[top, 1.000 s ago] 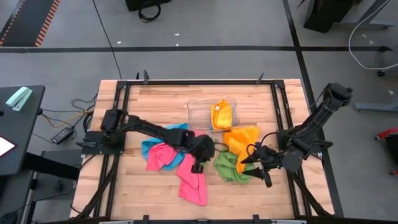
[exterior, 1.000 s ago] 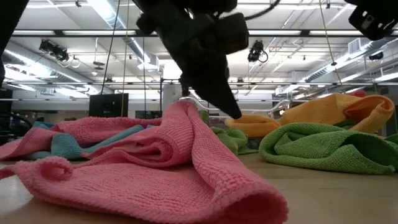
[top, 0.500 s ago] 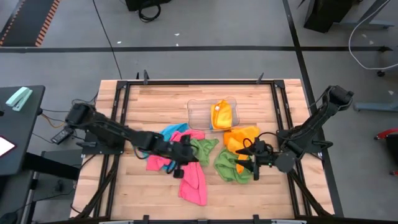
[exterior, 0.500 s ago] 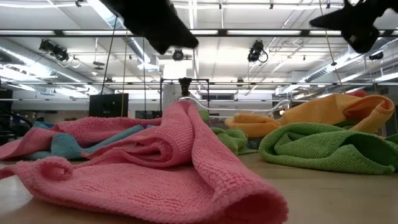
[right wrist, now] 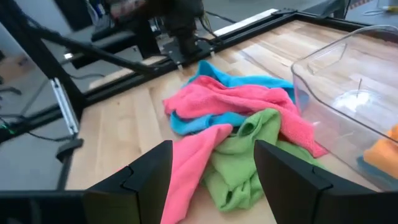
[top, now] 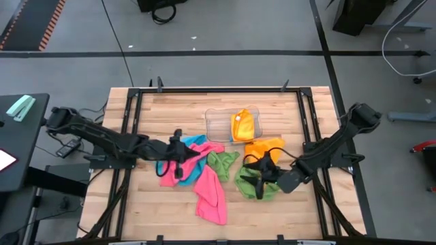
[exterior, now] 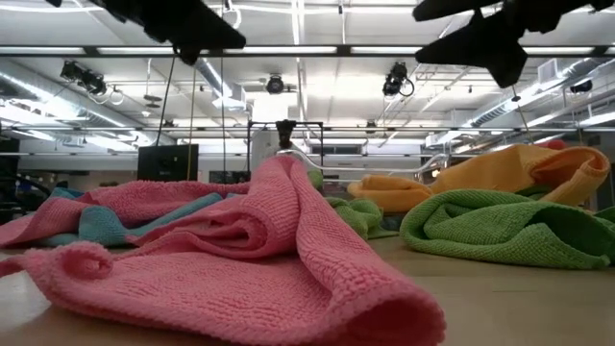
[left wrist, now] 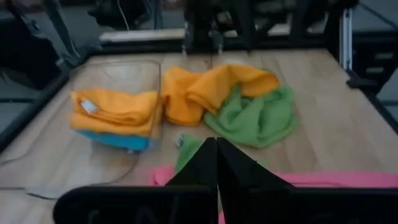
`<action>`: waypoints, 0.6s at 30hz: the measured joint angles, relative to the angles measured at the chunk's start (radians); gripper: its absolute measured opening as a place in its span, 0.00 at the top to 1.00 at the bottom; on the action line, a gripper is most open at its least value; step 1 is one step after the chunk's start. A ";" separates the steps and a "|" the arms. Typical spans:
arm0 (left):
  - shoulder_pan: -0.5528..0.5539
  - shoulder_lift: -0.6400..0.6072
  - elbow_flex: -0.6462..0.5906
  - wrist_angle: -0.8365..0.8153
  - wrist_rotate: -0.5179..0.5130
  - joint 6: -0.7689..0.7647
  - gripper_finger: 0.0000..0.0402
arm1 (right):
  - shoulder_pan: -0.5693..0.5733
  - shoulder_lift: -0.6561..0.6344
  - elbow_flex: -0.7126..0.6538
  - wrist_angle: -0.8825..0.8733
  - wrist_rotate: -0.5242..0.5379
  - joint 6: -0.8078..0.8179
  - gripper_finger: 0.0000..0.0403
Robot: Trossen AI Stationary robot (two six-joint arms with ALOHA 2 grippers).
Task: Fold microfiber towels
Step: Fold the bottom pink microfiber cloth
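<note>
Loose microfiber towels lie crumpled mid-table: a pink one [top: 211, 197] at the near side, another pink one [top: 174, 173], a blue one [top: 194, 145], a small green one [top: 221, 162], a larger green one [top: 255, 185] and an orange one [top: 267, 146]. A folded orange towel [top: 243, 124] lies in the clear tray [top: 216, 122]. My left gripper [top: 182, 155] is shut and empty, hovering over the blue and pink towels [left wrist: 216, 146]. My right gripper [top: 253, 175] is open and empty above the larger green towel, pointing at the pile [right wrist: 212, 149].
The clear tray stands at the far middle of the wooden table [top: 170, 109]; under the orange towel in it a blue one shows [left wrist: 121, 140]. A black frame [top: 218, 88] runs round the table. Bare wood lies at the far left and the near right.
My left gripper has risen from the near pink towel and drawn back toward the table's left edge, out of the low view's middle. My right gripper has gone toward the table's left, over the larger green towel. The towels lie as before.
</note>
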 joint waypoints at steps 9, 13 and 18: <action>-0.001 -0.146 -0.069 -0.016 -0.012 0.017 0.97 | -0.072 0.218 0.192 -0.001 -0.043 -0.085 0.42; -0.007 -0.190 -0.080 -0.024 -0.010 0.016 0.98 | -0.098 0.266 0.290 -0.102 -0.170 -0.114 0.42; -0.033 -0.195 -0.082 -0.056 -0.002 -0.037 0.92 | -0.133 0.270 0.357 -0.300 -0.272 -0.038 0.42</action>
